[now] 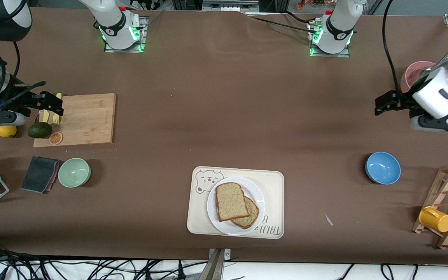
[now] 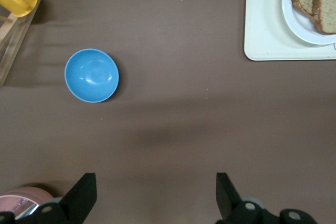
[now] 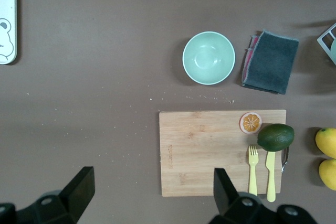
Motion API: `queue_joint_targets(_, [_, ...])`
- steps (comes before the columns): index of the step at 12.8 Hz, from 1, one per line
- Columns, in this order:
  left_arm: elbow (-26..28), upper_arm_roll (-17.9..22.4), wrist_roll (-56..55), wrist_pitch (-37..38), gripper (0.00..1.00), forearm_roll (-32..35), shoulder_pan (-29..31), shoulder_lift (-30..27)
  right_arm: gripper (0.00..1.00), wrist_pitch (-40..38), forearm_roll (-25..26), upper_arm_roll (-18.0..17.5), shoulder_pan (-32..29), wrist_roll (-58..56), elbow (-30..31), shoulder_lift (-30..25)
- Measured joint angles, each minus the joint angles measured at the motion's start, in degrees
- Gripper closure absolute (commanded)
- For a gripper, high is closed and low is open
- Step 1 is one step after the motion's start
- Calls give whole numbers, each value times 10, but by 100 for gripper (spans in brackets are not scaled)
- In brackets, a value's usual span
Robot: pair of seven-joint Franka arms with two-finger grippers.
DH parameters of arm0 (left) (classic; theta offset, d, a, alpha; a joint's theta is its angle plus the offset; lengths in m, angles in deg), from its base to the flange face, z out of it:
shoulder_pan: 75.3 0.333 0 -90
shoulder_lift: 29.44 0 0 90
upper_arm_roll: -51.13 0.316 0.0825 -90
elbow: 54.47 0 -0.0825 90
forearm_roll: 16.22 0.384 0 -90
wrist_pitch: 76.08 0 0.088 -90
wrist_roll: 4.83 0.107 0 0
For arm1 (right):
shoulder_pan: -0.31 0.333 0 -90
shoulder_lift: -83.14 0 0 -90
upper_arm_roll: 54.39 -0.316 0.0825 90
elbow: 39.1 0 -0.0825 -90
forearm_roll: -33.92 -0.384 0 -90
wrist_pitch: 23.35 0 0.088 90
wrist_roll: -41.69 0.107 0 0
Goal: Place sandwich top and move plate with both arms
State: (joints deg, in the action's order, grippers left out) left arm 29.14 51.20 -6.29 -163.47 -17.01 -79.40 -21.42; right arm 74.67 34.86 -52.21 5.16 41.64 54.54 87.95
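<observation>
The sandwich top [image 1: 231,201], a speckled light-brown bread slice, lies on the white plate [image 1: 255,191], partly covering a smaller, browner slice [image 1: 249,216]. The plate rests on a cream tray [image 1: 274,186] near the front camera. The left wrist view catches the sandwich top [image 2: 326,3] and the plate [image 2: 302,27] at its edge. My left gripper [image 1: 381,105] [image 2: 156,182] is open and empty above bare table toward the left arm's end. My right gripper [image 1: 55,104] [image 3: 152,179] is open and empty over the cutting board's edge at the right arm's end.
A blue bowl [image 1: 382,167] and a wooden rack [image 1: 447,206] with a yellow cup [image 1: 436,219] are at the left arm's end, as is a pink cup [image 1: 412,74]. At the right arm's end are a cutting board [image 1: 80,118], an avocado [image 1: 39,130], a green bowl [image 1: 74,172] and a cloth [image 1: 39,174].
</observation>
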Motion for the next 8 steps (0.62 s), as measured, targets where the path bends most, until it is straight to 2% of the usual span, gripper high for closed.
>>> queue_joint_targets(3, [104,-8,-5,-60,0,0,15,-72,0,0,0,0,0,0,-2,0])
queue_joint_targets(5, [126,-14,-14,-68,0,0,15,-88,0,0,0,0,0,0,-2,0])
queue_joint_targets(8, [129,-20,-23,-67,0,0,14,-89,0,0,0,0,0,0,-2,0])
